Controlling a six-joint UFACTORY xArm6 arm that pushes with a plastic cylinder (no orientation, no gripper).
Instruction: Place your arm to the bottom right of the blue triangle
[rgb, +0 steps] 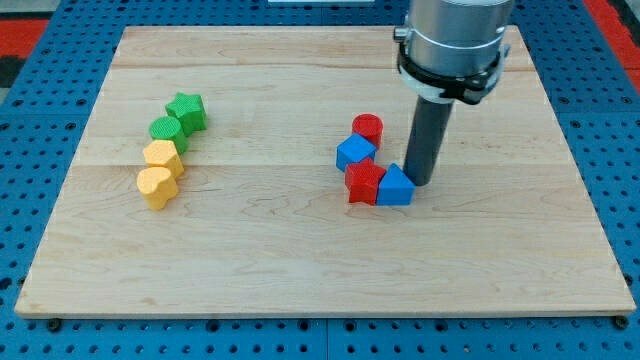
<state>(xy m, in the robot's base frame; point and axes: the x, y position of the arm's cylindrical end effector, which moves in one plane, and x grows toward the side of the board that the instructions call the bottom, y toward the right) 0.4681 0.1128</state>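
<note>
The blue triangle (395, 187) lies right of the board's middle, touching a red star (364, 184) on its left. My tip (422, 182) rests on the board against the triangle's right side, level with its upper right edge. A blue cube (355, 152) sits just above the red star. A red cylinder (368, 128) stands above and to the right of the cube. The dark rod rises from the tip to the grey arm body (452, 40) at the view's top.
On the left of the wooden board (300, 260) a diagonal row holds a green star (187, 110), a green cylinder (166, 130), a yellow hexagon (162, 156) and a yellow heart (157, 187). A blue perforated table surrounds the board.
</note>
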